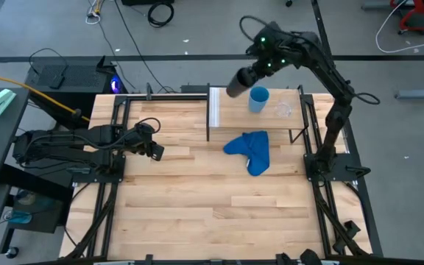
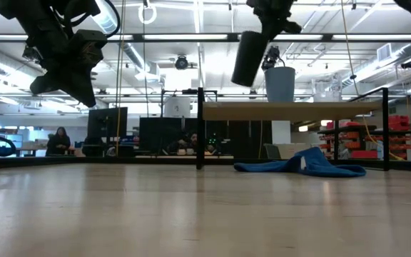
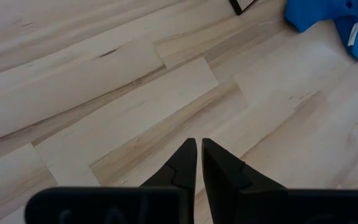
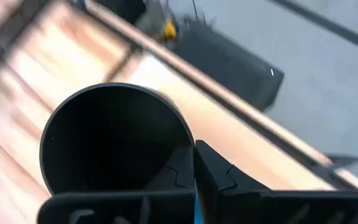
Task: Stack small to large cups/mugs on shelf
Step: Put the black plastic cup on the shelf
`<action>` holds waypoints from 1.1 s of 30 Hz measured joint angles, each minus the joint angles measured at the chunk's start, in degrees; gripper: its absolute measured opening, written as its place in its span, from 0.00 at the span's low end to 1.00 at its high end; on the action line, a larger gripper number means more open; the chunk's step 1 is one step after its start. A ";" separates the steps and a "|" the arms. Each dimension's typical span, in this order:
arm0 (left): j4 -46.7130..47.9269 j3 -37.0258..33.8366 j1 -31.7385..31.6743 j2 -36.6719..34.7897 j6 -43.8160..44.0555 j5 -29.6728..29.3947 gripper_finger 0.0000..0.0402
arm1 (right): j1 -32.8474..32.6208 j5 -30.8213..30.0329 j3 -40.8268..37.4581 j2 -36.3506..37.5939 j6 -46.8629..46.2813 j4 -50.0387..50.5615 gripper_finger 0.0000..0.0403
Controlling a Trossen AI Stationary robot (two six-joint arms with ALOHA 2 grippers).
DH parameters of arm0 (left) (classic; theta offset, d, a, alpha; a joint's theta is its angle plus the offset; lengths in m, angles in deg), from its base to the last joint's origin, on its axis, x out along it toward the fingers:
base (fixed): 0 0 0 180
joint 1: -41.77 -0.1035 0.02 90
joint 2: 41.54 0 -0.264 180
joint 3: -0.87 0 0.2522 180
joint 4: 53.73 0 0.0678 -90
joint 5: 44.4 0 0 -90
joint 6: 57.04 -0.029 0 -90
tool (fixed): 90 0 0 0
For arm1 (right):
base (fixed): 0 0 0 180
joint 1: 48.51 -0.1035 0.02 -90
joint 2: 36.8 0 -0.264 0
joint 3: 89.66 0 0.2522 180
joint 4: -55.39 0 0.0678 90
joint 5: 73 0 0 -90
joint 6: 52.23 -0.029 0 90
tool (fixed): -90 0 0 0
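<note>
Holding the black tumbler (image 1: 239,81) tilted in the air above the shelf (image 1: 230,110), just left of the blue cup (image 1: 258,99), the right hand (image 1: 250,73) pinches its rim, which looks rigid, light and probably slippery, while the left hand (image 3: 199,152) waits closed over the desk (image 1: 197,199).

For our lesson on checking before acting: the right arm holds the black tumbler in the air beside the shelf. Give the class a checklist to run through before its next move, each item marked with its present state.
1. Right gripper pinches the black tumbler by its rim: ok.
2. Tumbler upright: not ok, tilted.
3. Blue cup upright on the shelf: ok.
4. Clear glass on shelf beside blue cup: ok.
5. Left gripper shut, over the table, away from shelf: ok.
6. Blue cloth off the shelf: ok.
</note>
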 joint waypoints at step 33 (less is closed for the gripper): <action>0.02 0.00 0.00 0.00 0.00 0.00 0.09 | -8.56 -7.54 0.00 -9.20 7.56 0.88 0.00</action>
